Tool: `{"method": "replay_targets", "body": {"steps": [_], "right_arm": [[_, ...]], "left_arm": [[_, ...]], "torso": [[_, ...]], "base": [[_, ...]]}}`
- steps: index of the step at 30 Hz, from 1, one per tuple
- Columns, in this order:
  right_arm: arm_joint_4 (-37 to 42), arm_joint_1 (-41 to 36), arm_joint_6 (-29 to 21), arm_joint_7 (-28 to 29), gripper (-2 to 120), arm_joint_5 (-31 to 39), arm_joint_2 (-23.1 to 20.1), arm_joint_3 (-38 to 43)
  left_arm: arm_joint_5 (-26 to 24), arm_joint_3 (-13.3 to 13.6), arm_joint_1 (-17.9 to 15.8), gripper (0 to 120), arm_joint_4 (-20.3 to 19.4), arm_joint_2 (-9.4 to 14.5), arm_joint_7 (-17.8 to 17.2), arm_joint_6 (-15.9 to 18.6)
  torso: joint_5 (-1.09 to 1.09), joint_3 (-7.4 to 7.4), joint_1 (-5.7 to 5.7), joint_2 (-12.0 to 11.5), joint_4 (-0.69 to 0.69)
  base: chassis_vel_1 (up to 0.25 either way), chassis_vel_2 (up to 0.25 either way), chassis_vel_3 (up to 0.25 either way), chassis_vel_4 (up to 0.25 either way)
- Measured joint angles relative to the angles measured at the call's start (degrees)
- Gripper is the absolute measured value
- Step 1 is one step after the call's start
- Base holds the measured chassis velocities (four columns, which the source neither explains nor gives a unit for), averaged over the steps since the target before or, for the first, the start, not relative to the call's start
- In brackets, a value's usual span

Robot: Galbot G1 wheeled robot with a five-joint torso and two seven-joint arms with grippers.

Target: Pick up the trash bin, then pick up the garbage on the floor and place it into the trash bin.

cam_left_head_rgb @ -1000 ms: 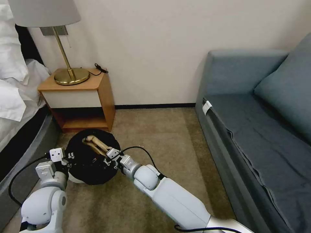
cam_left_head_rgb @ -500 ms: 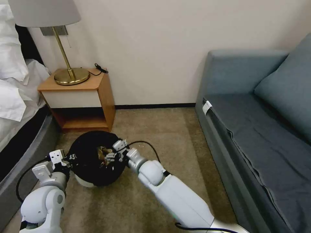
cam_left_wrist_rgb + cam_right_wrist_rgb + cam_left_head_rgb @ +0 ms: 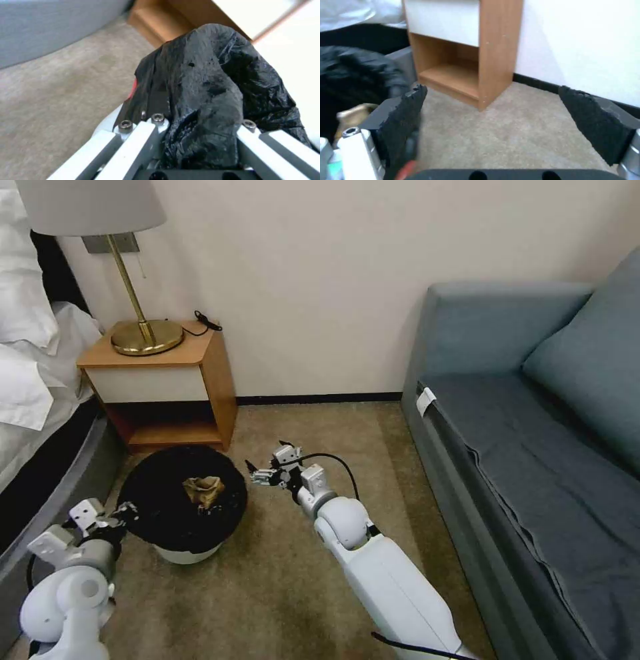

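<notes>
I have the left end effector [image 3: 123, 511] clamped on the black-bag rim of the trash bin [image 3: 181, 499], which sits on the carpet [image 3: 320, 433] just beyond that end effector. The crumpled tan paper bag [image 3: 203, 489] lies inside the bin. My right end effector [image 3: 261, 473] hangs just beside the bin's far rim, pads [image 3: 405, 117] spread wide with nothing between them; the wooden nightstand [image 3: 476, 50] stands ahead of it
</notes>
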Motion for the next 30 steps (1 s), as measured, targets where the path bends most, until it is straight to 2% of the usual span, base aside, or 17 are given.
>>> {"method": "replay_targets", "body": {"steps": [4,5,8,10,13,14,18,19,23,24,27,28,30], "right_arm": [[0.2,-0.6,0.2,-0.5,100,-0.3,0.5,1.6],[0.4,-1.0,0.2,-1.0,100,-0.5,0.7,1.9],[0.5,-1.8,0.2,-1.8,100,-0.6,1.0,2.0],[0.6,-2.1,0.3,-2.0,100,-0.6,1.4,2.1],[0.6,-2.4,0.3,-2.2,100,-0.6,1.9,2.3],[0.6,-2.4,0.3,-2.2,100,-0.6,1.9,2.3],[0.3,-2.8,0.8,-2.5,100,-0.6,1.9,2.5],[0.3,-2.8,0.8,-2.5,100,-0.6,1.9,2.5],[-0.1,-3.3,1.4,-2.9,100,-1.0,2.1,2.8],[-0.1,-3.3,1.4,-2.9,100,-1.0,2.1,2.8],[-0.1,-3.7,1.7,-3.2,100,-1.4,2.5,2.9],[-0.1,-3.7,1.7,-3.2,100,-1.4,2.5,2.9],[-0.1,-4.0,1.9,-3.3,100,-1.5,2.8,2.8]], "left_arm": [[-3.3,-1.2,-0.4,5,3.0,0.6,-1.0,-0.6],[-5.6,-1.4,-0.5,5,4.6,0.9,-0.9,-0.7],[-10.2,-1.2,-0.6,5,6.0,1.2,-1.1,0.7],[-11.2,-0.9,-1.1,7,6.7,1.2,-1.7,1.2],[-11.2,-0.6,-2.1,19,8.3,1.3,-2.6,1.5],[-11.2,-0.6,-2.1,19,8.3,1.3,-2.6,1.5],[-7.7,-0.6,-1.8,37,8.9,1.6,-3.0,1.4],[-7.7,-0.6,-1.8,37,8.9,1.6,-3.0,1.4],[0.1,-0.9,-0.2,55,7.8,1.7,-2.8,-0.1],[0.1,-0.9,-0.2,55,7.8,1.7,-2.8,-0.1],[5.3,-1.8,1.1,70,6.2,1.9,-2.6,-1.2],[5.3,-1.8,1.1,70,6.2,1.9,-2.6,-1.2],[7.1,-2.5,1.7,79,5.2,2.0,-2.6,-1.5]], "torso": [[0.0,0.0,0.0,0.0,0.0],[-0.01,0.0,0.0,0.0,0.0],[0.0,0.0,0.0,0.0,0.01],[-0.01,0.0,0.0,0.0,0.0],[0.0,0.0,0.0,0.0,-0.02],[0.0,0.0,0.0,0.0,-0.02],[0.0,0.0,0.0,0.0,-0.01],[0.0,0.0,0.0,0.0,-0.01],[0.0,0.0,0.0,0.0,-0.01],[0.0,0.0,0.0,0.0,-0.01],[0.0,0.0,0.0,0.0,0.0],[0.0,0.0,0.0,0.0,0.0],[0.0,0.0,0.0,0.0,0.0]], "base": [[0.0,0.0,0.0,0.0],[0.0,0.0,0.0,0.0],[0.0,0.0,0.0,0.0],[0.0,0.0,0.0,0.0],[0.0,0.0,0.0,0.0],[0.0,0.0,0.0,0.0],[0.0,0.0,0.0,0.0],[0.0,0.0,0.0,0.0],[0.0,0.0,0.0,0.0],[0.0,0.0,0.0,0.0],[0.0,0.0,0.0,0.0],[0.0,0.0,0.0,0.0],[0.0,0.0,0.0,0.0]]}}
